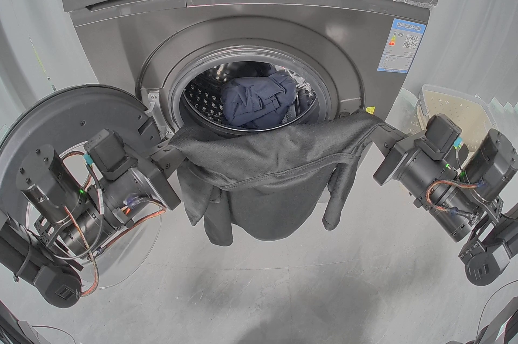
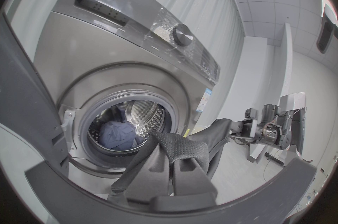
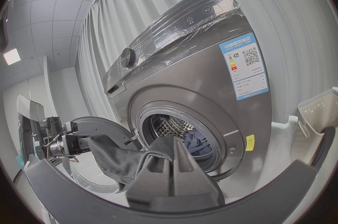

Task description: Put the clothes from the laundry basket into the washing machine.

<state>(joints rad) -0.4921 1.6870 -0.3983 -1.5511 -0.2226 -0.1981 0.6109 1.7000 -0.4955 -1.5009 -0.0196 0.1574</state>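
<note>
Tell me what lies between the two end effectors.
In the head view, a dark garment stretches between the left end effector and the right end effector, each shut on one end, in front of the washer.

Draped black garment (image 1: 270,167) covers the washing machine (image 1: 135,37) opening's lower edge but not the navy garment (image 1: 259,99) inside. Left tool (image 1: 172,150) and right tool (image 1: 382,130) tips buried in cloth. Laundry basket (image 1: 458,105) mostly behind right arm (image 1: 458,183), contents can't tell. Door (image 1: 70,113) partly behind left arm (image 1: 54,199).
</note>
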